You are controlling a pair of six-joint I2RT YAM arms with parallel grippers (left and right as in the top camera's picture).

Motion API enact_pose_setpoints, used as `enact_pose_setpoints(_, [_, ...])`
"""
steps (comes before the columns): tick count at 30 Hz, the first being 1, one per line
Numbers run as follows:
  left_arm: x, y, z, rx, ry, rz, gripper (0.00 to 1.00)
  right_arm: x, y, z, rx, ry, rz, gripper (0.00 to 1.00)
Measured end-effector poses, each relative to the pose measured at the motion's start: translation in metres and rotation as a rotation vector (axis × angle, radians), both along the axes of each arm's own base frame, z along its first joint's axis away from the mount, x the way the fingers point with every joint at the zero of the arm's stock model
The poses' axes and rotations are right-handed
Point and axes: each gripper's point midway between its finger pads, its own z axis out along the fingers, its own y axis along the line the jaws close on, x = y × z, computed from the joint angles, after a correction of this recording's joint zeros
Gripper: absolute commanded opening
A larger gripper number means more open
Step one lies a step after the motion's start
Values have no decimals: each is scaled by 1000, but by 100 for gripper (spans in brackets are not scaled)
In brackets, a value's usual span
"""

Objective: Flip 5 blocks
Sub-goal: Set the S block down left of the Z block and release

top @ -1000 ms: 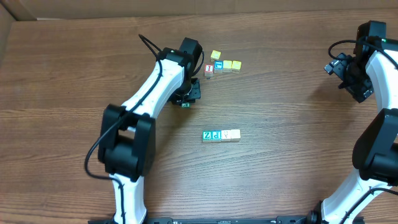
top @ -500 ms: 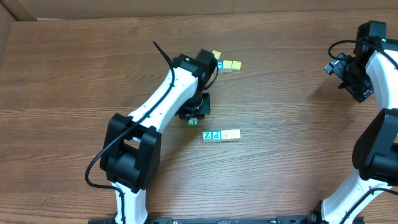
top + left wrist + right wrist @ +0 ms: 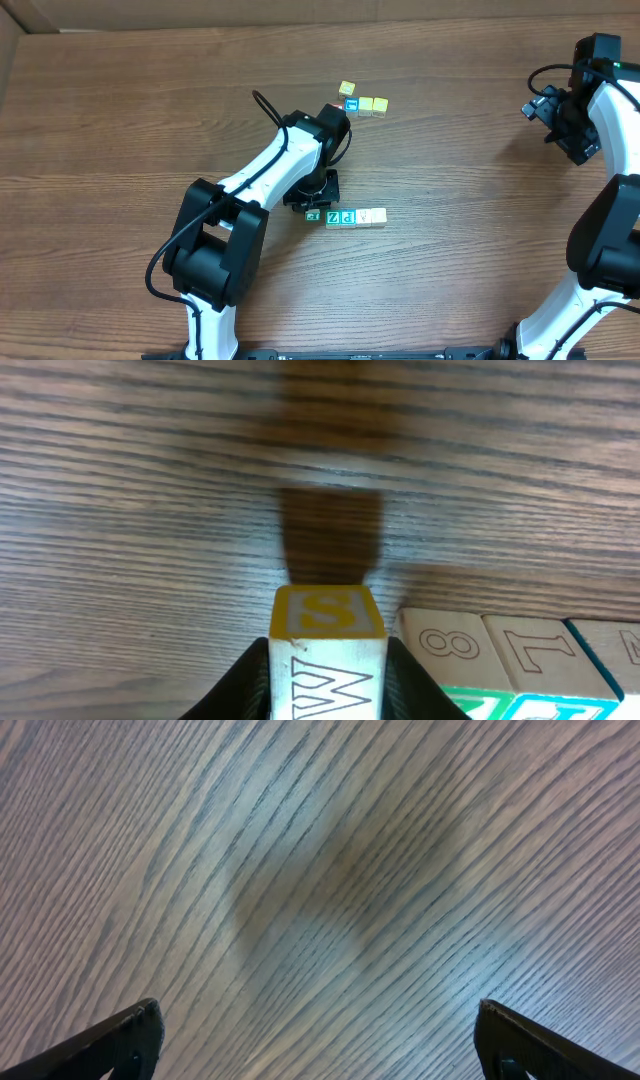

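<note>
Brown wood-grain table [image 3: 110,110], overhead view. White-and-black left arm [image 3: 262,175] extends to mid-table. White-and-black right arm [image 3: 612,110] stands at the right edge, well apart from every cube.

Right gripper [image 3: 315,1030]: jaws spread wide, nothing between them, bare wood beneath.

Left gripper [image 3: 318,200]: jaws narrow, clamped on small wooden cube with yellow-framed "S" face [image 3: 327,615]. "W" is on the adjoining side, and it shows green from above.

Held cube is at the left end of a mid-table row, just beside green-faced "Z" cube [image 3: 333,217]. Not touching. The row runs on rightward: blue-faced "P" cube [image 3: 348,217], whitish cube [image 3: 364,216], plain cream cube [image 3: 378,215], side by side.

Farther back: yellow cubes [image 3: 372,104] with blue-letter cube [image 3: 351,104], near the left arm's wrist.
</note>
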Motion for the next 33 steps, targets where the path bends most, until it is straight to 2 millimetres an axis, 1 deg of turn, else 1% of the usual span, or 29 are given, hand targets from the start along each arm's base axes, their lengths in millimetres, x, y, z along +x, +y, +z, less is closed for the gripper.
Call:
enact_pose_setpoints(8, [-3,-1,-1,-10,14,1,38,0,0,0,0,0,0,100])
enact_pose_setpoints(12, [-4,-1,-2,-11,16,4,38,0,0,0,0,0,1,100])
enact_pose_setpoints(16, [-2,6,-1,-10,23,25,38,0,0,0,0,0,0,100])
enact_pose_setpoints(19, [6,17,6,-11,27,60,38,0,0,0,0,0,0,100])
enact_pose_setpoints(22, [20,24,18,-23,3,89,36,0,0,0,0,0,0,100])
enact_pose_setpoints(24, [30,25,24,-35,-23,97,35,0,0,0,0,0,0,100])
enact_pose_setpoints(27, [34,26,27,-39,-34,85,22,0,0,0,0,0,1,100])
enact_pose_setpoints(28, [34,27,27,-36,-34,82,7,0,0,0,0,-1,0,100])
enact_pose_setpoints(29, [35,27,27,-33,-37,80,4,0,0,0,0,0,0,100])
enact_pose_setpoints(33, [39,27,24,-31,-57,82,4,0,0,0,0,0,1,100])
